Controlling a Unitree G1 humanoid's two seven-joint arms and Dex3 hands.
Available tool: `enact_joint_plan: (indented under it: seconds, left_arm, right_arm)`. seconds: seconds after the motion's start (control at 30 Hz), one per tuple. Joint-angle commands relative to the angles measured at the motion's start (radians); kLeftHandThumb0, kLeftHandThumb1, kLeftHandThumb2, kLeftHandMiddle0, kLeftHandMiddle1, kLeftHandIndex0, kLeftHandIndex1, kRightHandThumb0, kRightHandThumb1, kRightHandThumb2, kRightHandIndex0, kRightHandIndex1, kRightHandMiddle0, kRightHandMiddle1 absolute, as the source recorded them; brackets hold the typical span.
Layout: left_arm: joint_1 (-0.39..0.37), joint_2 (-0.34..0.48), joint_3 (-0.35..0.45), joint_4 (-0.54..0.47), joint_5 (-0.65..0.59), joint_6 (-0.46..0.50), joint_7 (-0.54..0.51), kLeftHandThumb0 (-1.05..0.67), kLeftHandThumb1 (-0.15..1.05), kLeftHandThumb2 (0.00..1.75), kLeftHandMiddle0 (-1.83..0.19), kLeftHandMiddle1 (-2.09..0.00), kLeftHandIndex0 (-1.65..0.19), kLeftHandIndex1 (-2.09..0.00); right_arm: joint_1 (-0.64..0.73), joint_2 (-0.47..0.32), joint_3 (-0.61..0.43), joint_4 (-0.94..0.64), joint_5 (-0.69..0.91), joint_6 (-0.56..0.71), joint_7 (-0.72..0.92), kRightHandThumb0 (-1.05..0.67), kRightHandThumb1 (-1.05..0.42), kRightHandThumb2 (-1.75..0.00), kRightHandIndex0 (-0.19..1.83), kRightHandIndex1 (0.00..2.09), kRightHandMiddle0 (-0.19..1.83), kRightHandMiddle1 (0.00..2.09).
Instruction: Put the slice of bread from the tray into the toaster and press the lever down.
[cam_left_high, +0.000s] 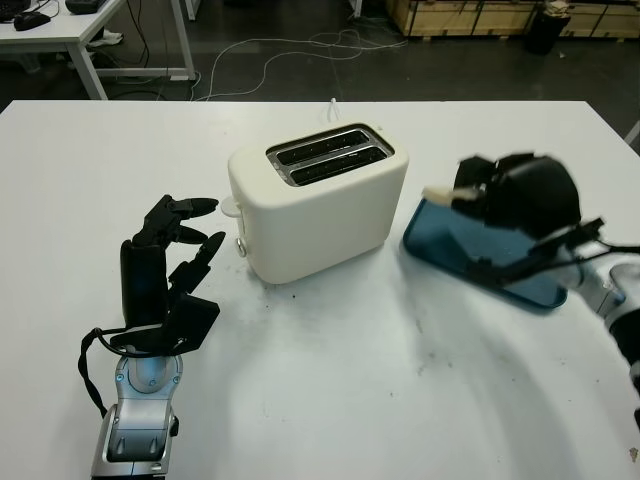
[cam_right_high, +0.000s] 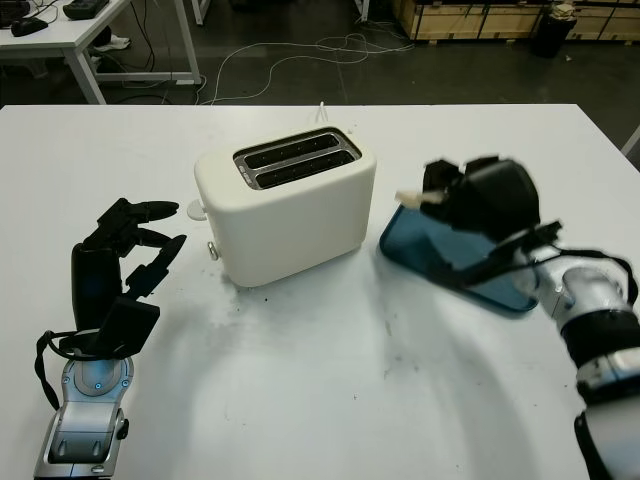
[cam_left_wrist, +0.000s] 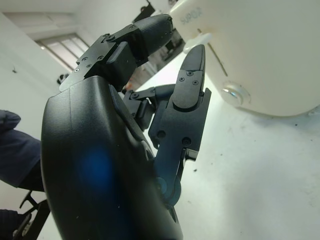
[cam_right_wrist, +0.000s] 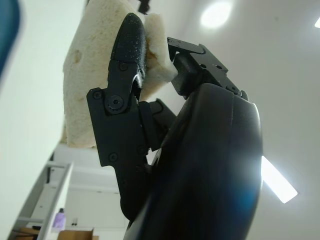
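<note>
A dark floor (cam_left_high: 300, 60) lies beyond the white table (cam_left_high: 330, 400), with pale cables (cam_left_high: 300, 45) looping across it. A white desk (cam_left_high: 60, 35) stands at the far left (dark items on top), and wooden crates (cam_left_high: 480, 15) line the far right.

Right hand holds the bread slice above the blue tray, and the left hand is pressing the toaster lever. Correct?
Not quite. The left hand is open beside the toaster, off its lever, per the left eye view. The right hand does hold the bread slice above the blue tray.
</note>
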Motion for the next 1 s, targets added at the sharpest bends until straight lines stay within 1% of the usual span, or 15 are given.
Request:
enact_joint_plan:
  seconds: [0.0,0.07,0.1,0.23,0.33,0.4,0.43,0.47,0.53,0.63,0.73,0.77,0.8,0.87,0.97]
  left_arm:
    - [0.001,-0.001,-0.002,0.005,0.0,-0.016,0.003,-0.18,0.92,0.16,-0.49,-1.36,-0.54,-0.82]
    - [0.0,-0.001,-0.001,0.01,-0.007,-0.023,0.002,-0.18,0.92,0.15,-0.49,-1.35,-0.54,-0.82]
    - [0.0,-0.001,-0.002,0.009,-0.005,-0.021,0.002,-0.17,0.92,0.15,-0.49,-1.35,-0.54,-0.82]
    - [0.001,0.001,-0.002,0.004,0.011,-0.013,0.007,-0.18,0.92,0.15,-0.49,-1.35,-0.54,-0.83]
    - [0.001,0.003,-0.002,0.004,0.012,-0.015,0.006,-0.18,0.92,0.15,-0.49,-1.36,-0.54,-0.83]
    - [0.002,0.004,-0.001,0.003,0.011,-0.013,0.005,-0.18,0.92,0.15,-0.49,-1.36,-0.54,-0.83]
    - [0.002,0.004,-0.001,0.002,0.011,-0.013,0.005,-0.18,0.92,0.15,-0.49,-1.36,-0.54,-0.83]
    - [0.002,0.004,-0.001,0.004,0.01,-0.014,0.006,-0.18,0.92,0.15,-0.49,-1.37,-0.54,-0.83]
    - [0.001,0.003,-0.001,0.005,0.007,-0.016,0.005,-0.19,0.92,0.15,-0.49,-1.37,-0.54,-0.83]
    - [0.001,0.003,-0.003,0.003,0.009,-0.014,0.004,-0.19,0.92,0.15,-0.49,-1.36,-0.54,-0.83]
    - [0.0,0.002,-0.003,0.006,0.007,-0.017,0.004,-0.18,0.92,0.15,-0.5,-1.36,-0.54,-0.83]
    - [-0.001,0.002,-0.003,0.005,0.009,-0.014,0.004,-0.18,0.92,0.15,-0.5,-1.36,-0.54,-0.83]
    - [-0.001,0.001,-0.003,0.005,0.008,-0.011,0.004,-0.18,0.92,0.14,-0.5,-1.36,-0.54,-0.83]
    - [-0.001,0.0,-0.003,0.003,0.008,-0.008,0.004,-0.18,0.92,0.14,-0.5,-1.35,-0.54,-0.83]
    - [-0.002,0.0,-0.004,-0.002,0.013,-0.003,0.006,-0.18,0.92,0.14,-0.51,-1.35,-0.54,-0.83]
  right_arm:
    - [-0.062,-0.01,-0.037,0.038,0.076,-0.059,0.042,-0.62,-0.92,-0.47,0.93,1.75,0.64,1.75]
    - [-0.105,-0.004,-0.071,0.084,0.155,-0.127,0.099,-0.59,-0.92,-0.39,0.95,1.75,0.67,1.75]
    - [-0.127,-0.004,-0.082,0.103,0.184,-0.141,0.136,-0.6,-0.92,-0.39,0.95,1.75,0.68,1.75]
    - [-0.212,0.004,-0.123,0.171,0.293,-0.192,0.287,-0.66,-0.92,-0.42,0.94,1.75,0.7,1.75]
    - [-0.256,0.018,-0.173,0.185,0.421,-0.205,0.461,-0.65,-0.92,-0.4,0.95,1.75,0.71,1.75]
    - [-0.293,0.027,-0.207,0.197,0.511,-0.228,0.579,-0.58,-0.92,-0.34,0.96,1.75,0.74,1.75]
    - [-0.312,0.03,-0.219,0.203,0.539,-0.234,0.622,-0.58,-0.92,-0.33,0.97,1.75,0.76,1.75]
    - [-0.338,0.033,-0.231,0.214,0.572,-0.234,0.678,-0.62,-0.92,-0.33,0.98,1.75,0.77,1.75]
    - [-0.391,0.04,-0.247,0.235,0.615,-0.23,0.769,-0.61,-0.92,-0.32,0.99,1.75,0.78,1.75]
    - [-0.492,0.068,-0.26,0.273,0.663,-0.199,0.904,-0.59,-0.92,-0.25,1.03,1.75,0.85,1.74]
    - [-0.591,0.115,-0.277,0.323,0.722,-0.144,1.074,-0.55,-0.92,-0.22,1.06,1.7,0.93,1.62]
    - [-0.624,0.137,-0.281,0.344,0.739,-0.113,1.128,-0.52,-0.92,-0.22,1.05,1.71,0.93,1.62]
    - [-0.655,0.159,-0.285,0.363,0.754,-0.066,1.179,-0.53,-0.92,-0.22,1.06,1.73,0.92,1.68]
    - [-0.698,0.188,-0.278,0.386,0.755,0.002,1.233,-0.55,-0.92,-0.22,1.06,1.74,0.91,1.73]
    - [-0.742,0.237,-0.257,0.41,0.731,0.074,1.257,-0.63,-0.92,-0.24,1.11,1.74,0.93,1.74]
